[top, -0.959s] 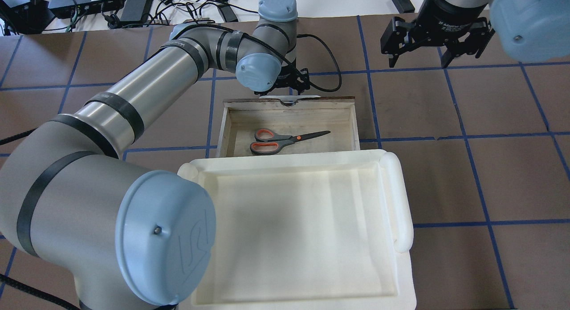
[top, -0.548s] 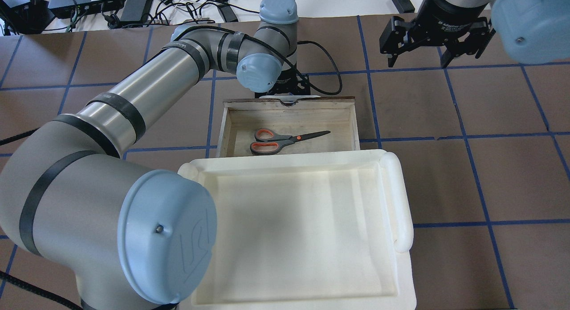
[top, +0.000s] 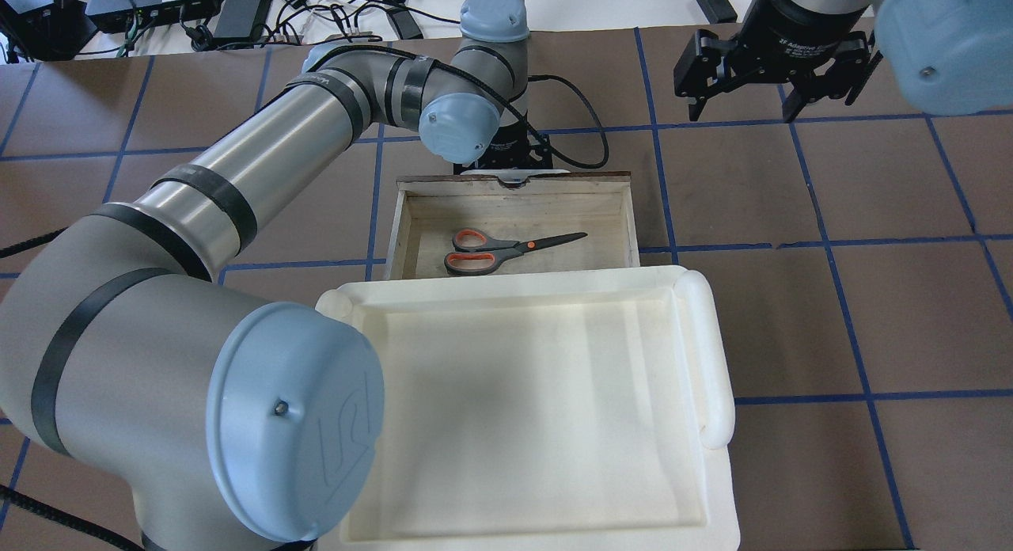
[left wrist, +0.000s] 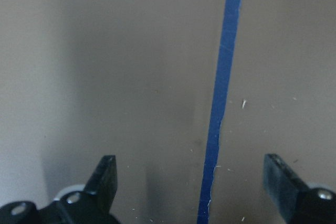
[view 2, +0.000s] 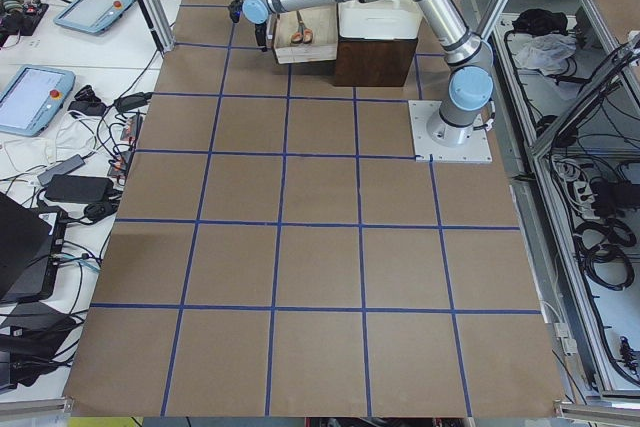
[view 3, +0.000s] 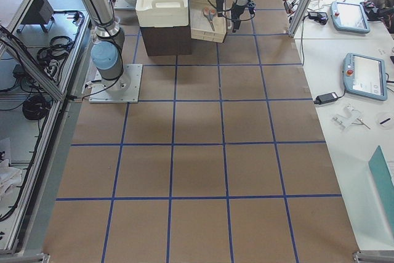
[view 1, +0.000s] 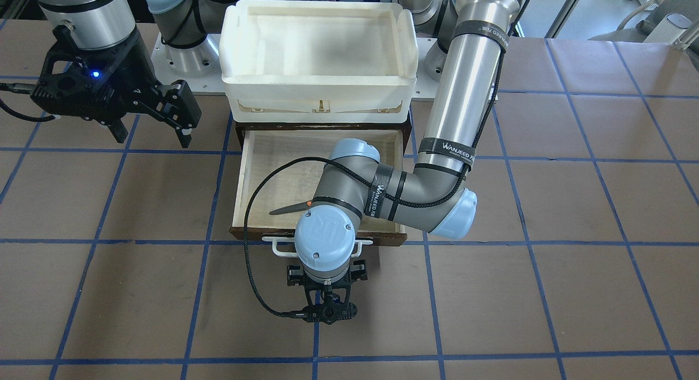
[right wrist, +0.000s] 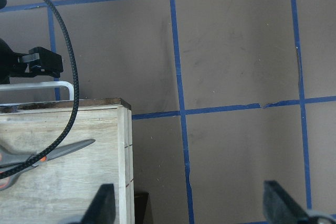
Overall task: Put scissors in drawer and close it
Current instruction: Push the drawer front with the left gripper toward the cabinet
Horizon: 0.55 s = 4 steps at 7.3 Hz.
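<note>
The scissors lie flat in the open drawer, handles toward the overhead view's left; only a blade tip shows in the front view. The drawer's white bar handle sits on its dark front. My left gripper points down at the table just beyond that handle, open and empty; it is mostly hidden under the wrist in the overhead view. My right gripper hangs open and empty above the table, off to the drawer's right; its wrist view shows the drawer corner and scissors.
A large white plastic tray sits on the dark cabinet that the drawer slides out of. The left arm's black cable loops over the drawer and table. Cables and devices lie beyond the table's far edge.
The left wrist has shifted very slightly beside the drawer front. The scissors, the drawer and the right gripper stand as before.
</note>
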{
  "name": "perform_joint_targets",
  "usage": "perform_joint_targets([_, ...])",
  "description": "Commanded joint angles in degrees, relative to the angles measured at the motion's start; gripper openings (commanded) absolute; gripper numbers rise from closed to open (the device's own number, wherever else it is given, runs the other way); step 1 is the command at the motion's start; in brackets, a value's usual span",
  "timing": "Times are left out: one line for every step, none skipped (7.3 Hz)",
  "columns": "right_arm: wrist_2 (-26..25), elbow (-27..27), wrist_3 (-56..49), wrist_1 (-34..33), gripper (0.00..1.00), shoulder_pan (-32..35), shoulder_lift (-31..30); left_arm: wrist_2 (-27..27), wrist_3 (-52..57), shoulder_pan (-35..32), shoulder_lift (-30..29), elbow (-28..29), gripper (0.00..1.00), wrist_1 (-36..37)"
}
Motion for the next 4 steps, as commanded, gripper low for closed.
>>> perform_joint_targets([0.2, 0.1, -0.1, -0.1, 1.00, 0.0, 0.0, -1.3, -0.1, -0.2, 1.2, 0.0, 1.00, -2.7])
perform_joint_targets([0.7, 0.3, -0.1, -0.1, 1.00, 0.0, 0.1, -1.4, -0.2, -0.5, 1.9, 0.0, 1.00, -4.8])
perform_joint_targets([0.7, 0.4, -0.1, -0.1, 1.00, 0.0, 0.0, -1.5, -0.3, -0.6, 2.6, 0.0, 1.00, -5.6])
perform_joint_targets([0.8, 0.4, -0.1, -0.1, 1.00, 0.0, -0.1, -1.6, -0.6, -0.6, 3.5, 0.0, 1.00, -6.9])
